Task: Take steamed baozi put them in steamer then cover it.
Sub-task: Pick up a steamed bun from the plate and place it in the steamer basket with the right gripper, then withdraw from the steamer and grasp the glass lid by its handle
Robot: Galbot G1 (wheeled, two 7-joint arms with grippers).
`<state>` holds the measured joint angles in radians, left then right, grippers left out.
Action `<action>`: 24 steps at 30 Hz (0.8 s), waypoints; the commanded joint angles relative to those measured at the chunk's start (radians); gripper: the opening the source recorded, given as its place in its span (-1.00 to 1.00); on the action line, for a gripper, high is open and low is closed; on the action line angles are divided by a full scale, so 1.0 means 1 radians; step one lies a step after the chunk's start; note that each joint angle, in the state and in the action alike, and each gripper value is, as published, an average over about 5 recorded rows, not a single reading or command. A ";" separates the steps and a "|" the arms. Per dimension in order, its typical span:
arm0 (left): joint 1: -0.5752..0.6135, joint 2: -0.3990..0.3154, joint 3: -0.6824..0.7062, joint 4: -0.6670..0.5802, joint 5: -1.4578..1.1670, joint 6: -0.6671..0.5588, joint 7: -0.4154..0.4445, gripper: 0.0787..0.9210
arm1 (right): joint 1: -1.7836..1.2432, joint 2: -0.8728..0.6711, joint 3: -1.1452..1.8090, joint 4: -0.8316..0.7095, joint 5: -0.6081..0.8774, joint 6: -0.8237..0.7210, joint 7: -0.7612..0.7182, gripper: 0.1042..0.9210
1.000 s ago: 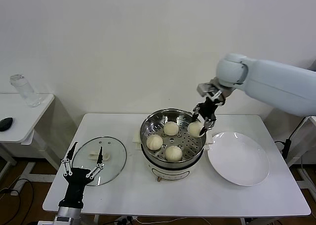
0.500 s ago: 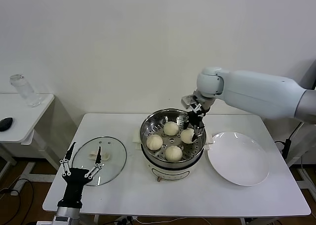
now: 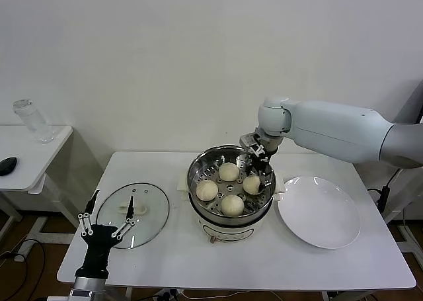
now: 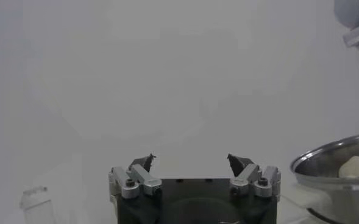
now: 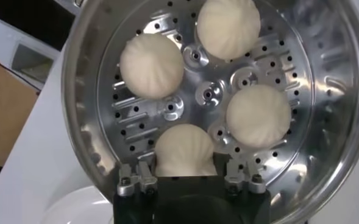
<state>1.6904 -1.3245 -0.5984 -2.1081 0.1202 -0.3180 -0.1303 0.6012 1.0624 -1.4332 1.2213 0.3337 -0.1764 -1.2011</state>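
Baozi number four had pretty much landed when I looked. Over the previous second the right gripper (image 3: pixel 260 168) had swung in from above the steamer's (image 3: pixel 231 182) plate-side rim and dropped down inside the pot, carrying the last bun with it. By this point that bun (image 3: pixel 251 184) sat low on the perforated tray, on the plate side of the steamer, with the other three baozi (image 3: pixel 229 171) (image 3: pixel 207 190) (image 3: pixel 232 204) already spaced around the tray.

From the right wrist camera, the fourth baozi (image 5: pixel 184 150) sat right between the two fingers (image 5: pixel 135 181), so the jaws looked pinched on it or only just easing off. My guess was it hadn't been let go yet, since the fingers hugged both sides of the dough.

Meaning for the job: loading was basically done, all four in the steamer, and only the release and the lid were left.

The cover (image 3: pixel 132 214) lay flat on the table (image 3: pixel 370 261), well off to the side of the steamer opposite the white plate (image 3: pixel 320 212). The left gripper (image 3: pixel 109 216) hovered high just in front of that cover, near the table edge, with its jaws spread wide. Seemed parked and ready for the lid, though that's just how it looked to me.
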 commanded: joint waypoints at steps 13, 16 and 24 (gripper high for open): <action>-0.012 0.002 -0.007 -0.011 0.073 0.001 -0.014 0.77 | -0.080 -0.168 0.310 0.183 0.228 0.096 0.352 0.76; -0.020 0.003 -0.014 -0.008 0.127 -0.007 -0.030 0.77 | -0.157 -0.252 0.355 0.254 0.232 0.222 0.762 0.76; -0.046 0.001 -0.007 -0.015 0.299 0.040 -0.112 0.77 | -0.707 -0.377 0.862 0.281 0.055 0.494 1.464 0.76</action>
<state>1.6571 -1.3225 -0.6081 -2.1174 0.2498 -0.3150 -0.1768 0.3354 0.8252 -1.0170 1.4172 0.4483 0.0630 -0.5525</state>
